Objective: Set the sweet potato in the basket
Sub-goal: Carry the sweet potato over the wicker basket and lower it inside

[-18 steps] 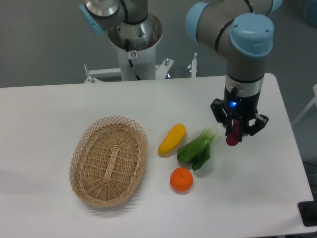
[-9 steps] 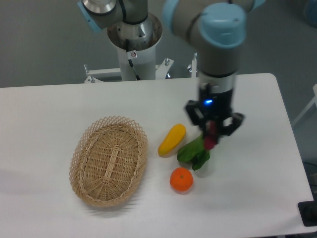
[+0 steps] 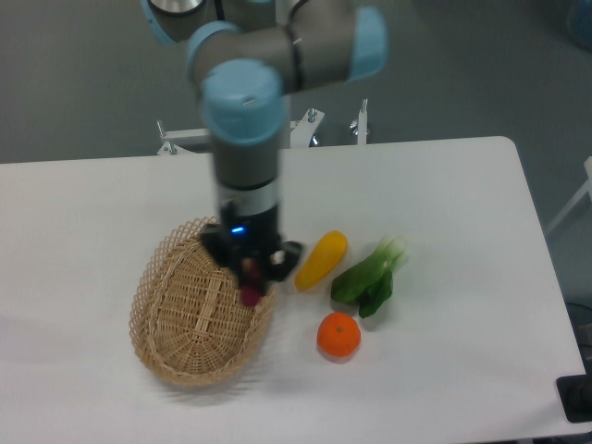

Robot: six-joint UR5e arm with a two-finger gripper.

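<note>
Grey arm (image 3: 248,139), pale-blue joint caps

No readable text, labels or numbers anywhere (motion blur on the arm)

I am seeing the little purple-red sweet potato (image 3: 250,295) hanging over the tan woven basket (image 3: 185,319), near its 3 o'clock rim.

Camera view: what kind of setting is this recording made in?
Probably a robot lab or test bench, not a kitchen: a plain white table, an arm on a pedestal, a bare grey floor behind, and a basket, an orange and leafy greens laid out as props.
</note>
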